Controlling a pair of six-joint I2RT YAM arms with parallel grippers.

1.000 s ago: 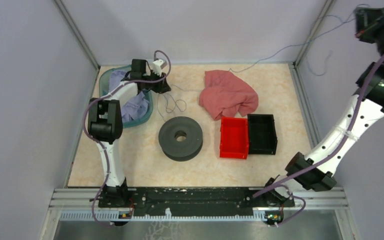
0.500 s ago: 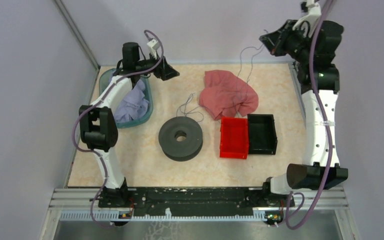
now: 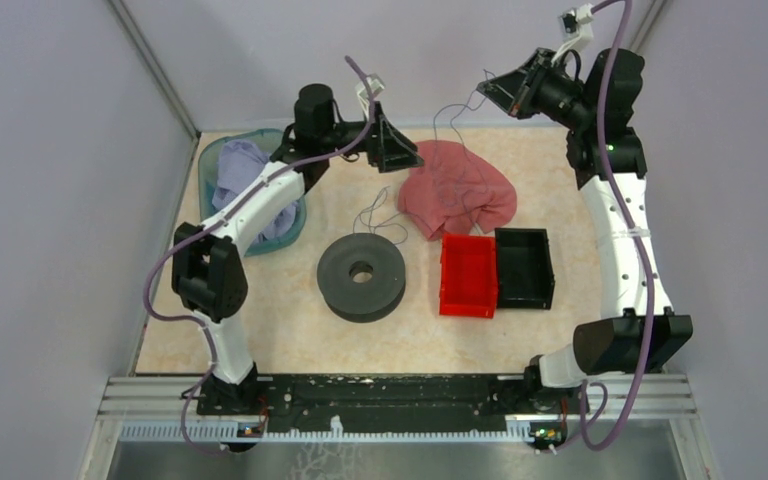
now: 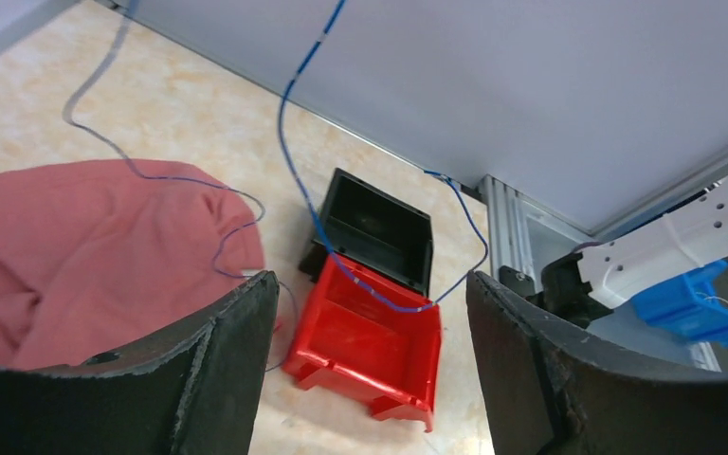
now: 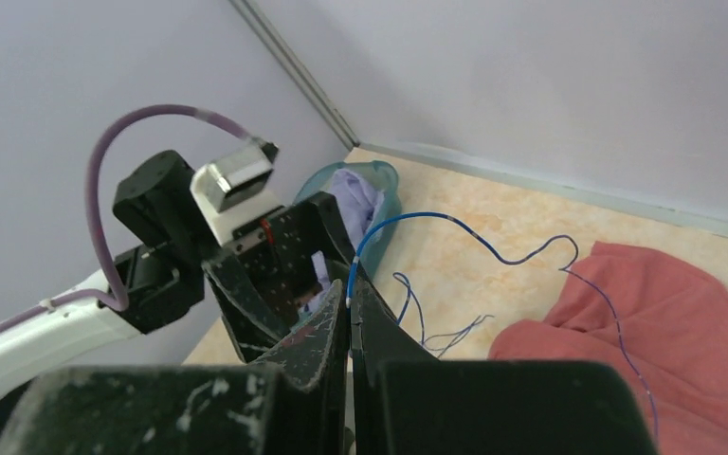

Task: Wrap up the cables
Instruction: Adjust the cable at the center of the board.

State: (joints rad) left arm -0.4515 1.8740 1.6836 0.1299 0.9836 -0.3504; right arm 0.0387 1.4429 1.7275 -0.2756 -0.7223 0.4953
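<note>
The cable (image 3: 378, 214) is a thin dark wire. It runs from my right gripper (image 3: 501, 90) down over the pink cloth (image 3: 457, 190) to loose loops on the floor behind the black spool (image 3: 361, 275). My right gripper (image 5: 351, 305) is shut on the cable (image 5: 408, 218) and holds it high at the back wall. My left gripper (image 3: 397, 156) is open and empty, raised left of the cloth. In the left wrist view the cable (image 4: 289, 142) hangs in the air beyond the open left gripper (image 4: 370, 379).
A red bin (image 3: 468, 275) and a black bin (image 3: 525, 267) stand side by side right of the spool; both show in the left wrist view (image 4: 370, 341) (image 4: 379, 227). A teal basket (image 3: 295, 225) with lavender cloth sits at the back left. Walls close in the back and sides.
My right arm has swung from the far right wall to the back centre, carrying the cable. My left gripper has moved right from the basket toward the pink cloth.
</note>
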